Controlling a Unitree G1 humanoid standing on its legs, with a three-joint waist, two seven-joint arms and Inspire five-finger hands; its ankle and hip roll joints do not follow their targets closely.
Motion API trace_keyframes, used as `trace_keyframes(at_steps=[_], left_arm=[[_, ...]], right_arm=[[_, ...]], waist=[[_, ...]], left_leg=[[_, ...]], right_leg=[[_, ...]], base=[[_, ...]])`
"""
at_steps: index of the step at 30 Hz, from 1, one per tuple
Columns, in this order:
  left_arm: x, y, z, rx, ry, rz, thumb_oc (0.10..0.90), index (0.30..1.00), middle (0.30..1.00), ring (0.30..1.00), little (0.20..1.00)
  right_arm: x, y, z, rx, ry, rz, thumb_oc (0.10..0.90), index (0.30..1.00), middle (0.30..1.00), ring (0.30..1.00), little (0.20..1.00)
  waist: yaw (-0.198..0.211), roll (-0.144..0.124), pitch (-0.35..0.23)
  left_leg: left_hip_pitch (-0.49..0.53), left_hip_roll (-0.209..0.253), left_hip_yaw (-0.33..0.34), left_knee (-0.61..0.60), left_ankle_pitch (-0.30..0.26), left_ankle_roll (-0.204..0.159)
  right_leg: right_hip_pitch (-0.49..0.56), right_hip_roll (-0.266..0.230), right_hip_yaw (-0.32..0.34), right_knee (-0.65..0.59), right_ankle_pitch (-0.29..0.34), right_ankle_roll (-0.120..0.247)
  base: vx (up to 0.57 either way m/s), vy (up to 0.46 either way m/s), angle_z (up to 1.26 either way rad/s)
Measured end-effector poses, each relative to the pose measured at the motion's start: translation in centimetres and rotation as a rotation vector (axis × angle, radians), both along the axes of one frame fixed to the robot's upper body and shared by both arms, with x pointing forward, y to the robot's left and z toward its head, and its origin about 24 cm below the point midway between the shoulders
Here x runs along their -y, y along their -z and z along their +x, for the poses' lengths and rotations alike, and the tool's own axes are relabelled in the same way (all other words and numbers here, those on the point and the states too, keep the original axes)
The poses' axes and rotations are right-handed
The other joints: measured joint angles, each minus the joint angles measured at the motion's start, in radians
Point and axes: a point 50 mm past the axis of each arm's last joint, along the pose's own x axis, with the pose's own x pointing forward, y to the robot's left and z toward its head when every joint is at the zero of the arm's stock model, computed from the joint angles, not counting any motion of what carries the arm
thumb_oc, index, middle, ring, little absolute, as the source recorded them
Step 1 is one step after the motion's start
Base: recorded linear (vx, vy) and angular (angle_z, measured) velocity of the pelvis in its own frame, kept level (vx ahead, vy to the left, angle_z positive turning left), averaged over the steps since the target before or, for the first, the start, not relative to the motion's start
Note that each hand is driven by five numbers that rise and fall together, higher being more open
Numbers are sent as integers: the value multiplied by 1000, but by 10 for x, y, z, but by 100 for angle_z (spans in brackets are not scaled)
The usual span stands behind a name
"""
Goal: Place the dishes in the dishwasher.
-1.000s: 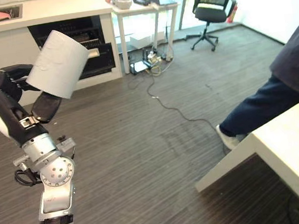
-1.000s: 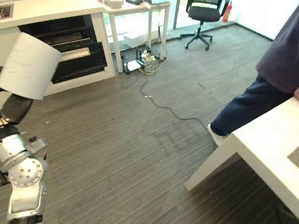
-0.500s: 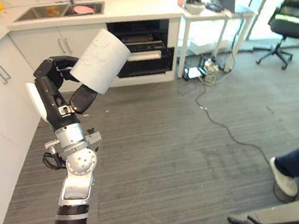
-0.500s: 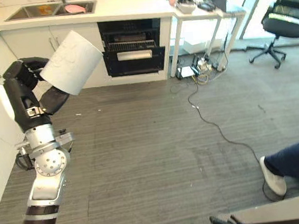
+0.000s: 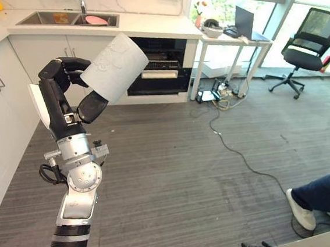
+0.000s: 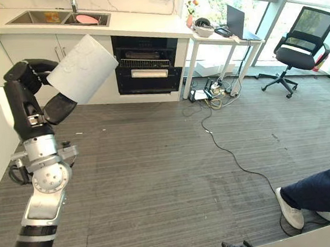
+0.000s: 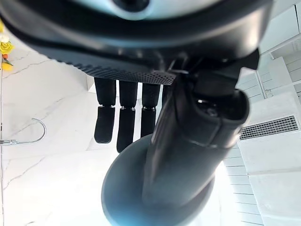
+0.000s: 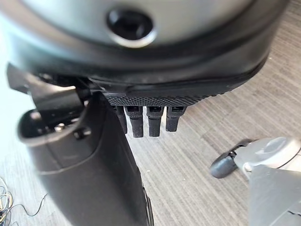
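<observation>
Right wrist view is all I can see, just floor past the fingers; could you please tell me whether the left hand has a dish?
Observer: Yes, the left hand is curled round a white cup, held up and tilted.
Operator: Is the dishwasher open?
Observer: The dishwasher under the counter stands open, some way beyond the cup.
Operator: Are other dishes waiting?
Observer: A pink dish lies in the sink.

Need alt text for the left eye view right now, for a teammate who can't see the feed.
The robot's left hand is raised, fingers and thumb curled round a white cup held tilted on its side. Beyond it, across the grey striped floor, the open dishwasher sits under a white counter with a sink. A person's leg shows at lower right.
</observation>
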Motion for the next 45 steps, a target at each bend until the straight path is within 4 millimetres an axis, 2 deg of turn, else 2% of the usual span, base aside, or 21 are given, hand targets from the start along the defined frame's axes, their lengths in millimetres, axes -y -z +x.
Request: trace_keyframes(at_steps=[10, 18, 26, 27, 28, 31, 34, 38, 43, 44, 45], left_arm=[[-2, -1, 0, 3, -7, 2, 400, 300, 300, 300, 300], [-2, -1, 0, 3, -7, 1, 400, 300, 300, 300, 300], [-2, -1, 0, 2, -5, 2, 400, 300, 300, 300, 300], [-1, 0, 0, -1, -2, 4, 400, 300, 300, 300, 300], [2, 2, 1, -12, 11, -4, 400, 300, 300, 300, 300], [17, 13, 4, -48, 66, -63, 400, 300, 300, 300, 300], [18, 12, 5, -42, 68, -66, 400, 300, 300, 300, 300], [18, 11, 4, -36, 65, -74, 400, 300, 300, 300, 300], [17, 23, 0, -85, 63, -70, 400, 300, 300, 300, 300], [15, 28, -1, -104, 61, -75, 400, 300, 300, 300, 300], [14, 29, -2, -108, 59, -74, 400, 300, 300, 300, 300]], right_arm=[[1, -1, 5, 13, -3, -3, 800, 900, 900, 900, 900], [1, 0, -3, -6, 2, -4, 800, 900, 900, 900, 900], [3, 0, -5, -12, 4, -8, 800, 900, 900, 900, 900], [0, 1, -8, -27, -23, -9, 800, 900, 900, 900, 900], [-4, 3, -12, -75, -172, -49, 800, 900, 900, 900, 900], [-17, 9, -21, -142, -339, -46, 800, 900, 900, 900, 900], [-32, 9, -11, -93, -353, -2, 800, 900, 900, 900, 900], [-32, 6, -4, -57, -378, -7, 800, 900, 900, 900, 900], [-26, -4, 18, 36, -421, -44, 800, 900, 900, 900, 900], [-24, -7, 30, 67, -428, -58, 800, 900, 900, 900, 900], [-25, -10, 41, 93, -434, -63, 800, 900, 900, 900, 900]], waist=[[-5, 2, 1], [-5, 3, -2], [-7, 1, -17], [0, 4, -18], [12, 6, -16], [38, 27, -11], [46, 60, 1], [58, 89, -9], [77, 97, -4], [98, 92, 13], [115, 80, 36]], left_leg=[[1, 14, 12, -1, 1, -2], [-10, 20, 13, -1, 11, -12], [-16, 22, 13, -1, 19, -14], [-13, 13, 12, 0, 21, -15], [-1, 8, 12, 0, 26, -17], [38, 9, -49, 0, 26, -16], [31, 9, -61, 0, 22, -15], [13, 20, -76, -6, 28, -27], [-24, 53, -118, 8, 54, -46], [-68, 55, -125, 70, 49, -55], [-130, 52, -137, 170, 35, -72]], right_leg=[[0, 15, -1, -9, -15, 18], [-4, 21, -1, -9, -22, 6], [-16, 24, -1, -8, -24, 3], [-14, 25, -1, -9, -24, 3], [-4, 22, 1, -10, -29, -5], [41, 21, 1, -13, -33, 0], [36, 21, -5, -14, -35, 1], [35, 30, -8, -17, -54, -17], [16, 65, -38, -12, -52, -41], [5, 69, -38, -10, -57, -45], [-6, 70, -40, 0, -67, -64]], base=[[-166, -364, -5], [-124, -577, -1], [-2, -150, 0], [85, -45, -4], [70, -37, -2], [59, -33, 4], [37, -20, 6], [49, -52, 8], [22, -90, 24], [17, -92, 17], [64, -86, 34]])
